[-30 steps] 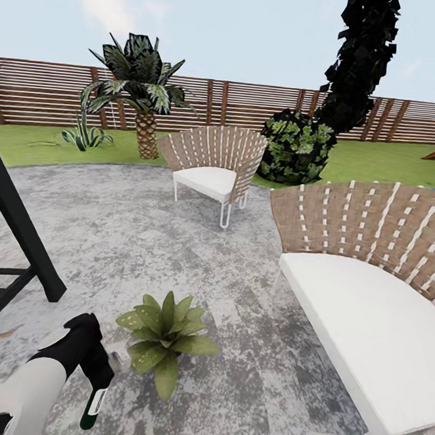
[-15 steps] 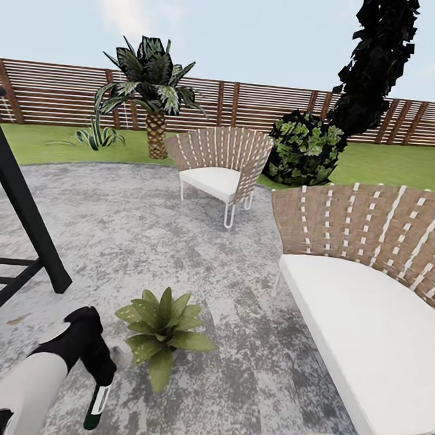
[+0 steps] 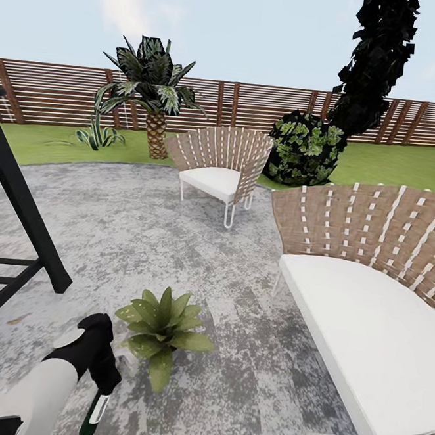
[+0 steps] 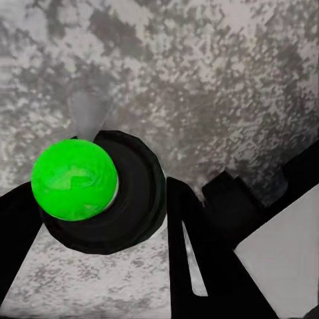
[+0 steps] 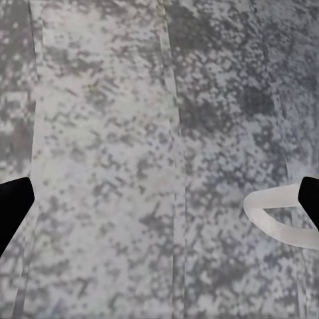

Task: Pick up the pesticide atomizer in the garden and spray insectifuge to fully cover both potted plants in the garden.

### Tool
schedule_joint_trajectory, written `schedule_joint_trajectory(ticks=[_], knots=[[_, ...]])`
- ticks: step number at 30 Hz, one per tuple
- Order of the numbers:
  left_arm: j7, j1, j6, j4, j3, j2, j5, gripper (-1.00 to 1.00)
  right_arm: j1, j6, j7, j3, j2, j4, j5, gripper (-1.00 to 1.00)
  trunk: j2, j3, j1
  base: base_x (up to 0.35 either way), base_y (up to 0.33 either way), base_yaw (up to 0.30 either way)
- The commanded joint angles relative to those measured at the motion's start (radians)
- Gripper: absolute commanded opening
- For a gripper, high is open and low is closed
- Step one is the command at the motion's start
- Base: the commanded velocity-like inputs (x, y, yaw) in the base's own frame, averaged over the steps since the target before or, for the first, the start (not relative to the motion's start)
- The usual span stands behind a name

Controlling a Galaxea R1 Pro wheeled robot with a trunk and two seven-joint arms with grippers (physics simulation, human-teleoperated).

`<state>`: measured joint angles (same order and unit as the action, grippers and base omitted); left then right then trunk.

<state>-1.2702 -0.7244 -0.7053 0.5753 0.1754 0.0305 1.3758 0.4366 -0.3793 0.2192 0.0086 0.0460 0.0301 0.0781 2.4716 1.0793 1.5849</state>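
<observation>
Left gripper (image 3: 100, 392) clenched on pesticide atomizer (image 3: 94, 411), potted plant (image 3: 161, 328) just beside; nozzle should face leaves before spraying

Place: a home garden, rendered in a simulator.
Boundary: a brown slatted wooden fence (image 3: 253, 108) under open sky.
Ground: a green lawn (image 3: 394, 159) around a round mottled grey stone patio (image 3: 143, 237).
Planting: a short palm tree (image 3: 151, 93), a leafy dark bush (image 3: 306, 149).
Furniture: woven tan chairs with white cushions (image 3: 218, 171).

left gripper (image 3: 102, 384) holding pesticide atomizer (image 3: 93, 412), beside potted plant (image 3: 160, 327)
</observation>
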Motion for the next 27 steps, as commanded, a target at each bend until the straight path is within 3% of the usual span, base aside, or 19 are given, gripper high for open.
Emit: schedule_joint_trajectory(ticks=[1,4,5,7,11,15,18,19,22,25,27], knots=[[0.021,0.010,-0.012,0.002,0.008,-0.024,-0.006,-1.00,0.001,-0.001,0.006,0.001,0.000,-0.001,0.008,1.00,0.000,0.001,0.000,0.000,0.000,0.000],[0.039,0.017,-0.014,0.010,0.013,-0.069,-0.026,-1.00,0.001,-0.001,0.006,0.001,0.000,-0.001,0.008,1.00,0.000,0.001,0.000,0.000,0.000,0.000],[0.040,0.019,-0.014,0.010,0.021,-0.067,-0.029,-1.00,0.001,-0.001,0.006,0.001,0.000,-0.001,0.008,1.00,0.000,0.001,0.000,0.000,0.000,0.000],[0.042,0.039,-0.009,0.009,0.073,-0.042,-0.029,-1.00,0.001,-0.001,0.006,0.001,0.000,-0.001,0.008,1.00,0.000,0.001,0.000,0.000,0.000,0.000],[0.044,0.080,-0.003,0.011,0.091,0.002,-0.031,-1.00,0.001,-0.001,0.006,0.001,0.000,-0.001,0.009,1.00,0.000,0.001,0.000,0.000,0.000,0.000],[0.079,0.092,-0.002,0.011,0.096,-0.005,-0.038,-1.00,0.001,-0.001,0.006,0.001,0.000,-0.001,0.009,1.00,0.000,0.001,0.000,0.000,0.000,0.000],[0.147,0.094,-0.003,0.011,0.097,-0.023,-0.112,-1.00,0.001,-0.001,0.006,0.001,0.000,-0.001,0.009,1.00,0.000,0.001,0.000,0.000,0.000,0.000],[0.189,0.094,-0.003,0.011,0.097,-0.026,-0.154,-1.00,0.001,-0.001,0.006,0.001,0.000,-0.001,0.009,1.00,0.000,0.001,0.000,0.000,0.000,0.000],[0.285,0.095,-0.002,0.000,0.094,-0.023,-0.223,-1.00,0.001,-0.001,0.006,0.001,0.000,-0.001,0.009,1.00,0.000,0.001,0.000,0.000,0.000,0.000],[0.316,0.122,0.001,-0.007,0.091,-0.014,-0.244,-1.00,0.001,-0.001,0.006,0.001,0.000,-0.001,0.009,1.00,0.000,0.001,0.000,0.000,0.000,0.000],[0.323,0.144,0.002,-0.008,0.086,-0.024,-0.245,-1.00,0.001,-0.001,0.006,0.001,0.000,-0.001,0.009,1.00,0.000,0.001,0.000,0.000,0.000,0.000]])
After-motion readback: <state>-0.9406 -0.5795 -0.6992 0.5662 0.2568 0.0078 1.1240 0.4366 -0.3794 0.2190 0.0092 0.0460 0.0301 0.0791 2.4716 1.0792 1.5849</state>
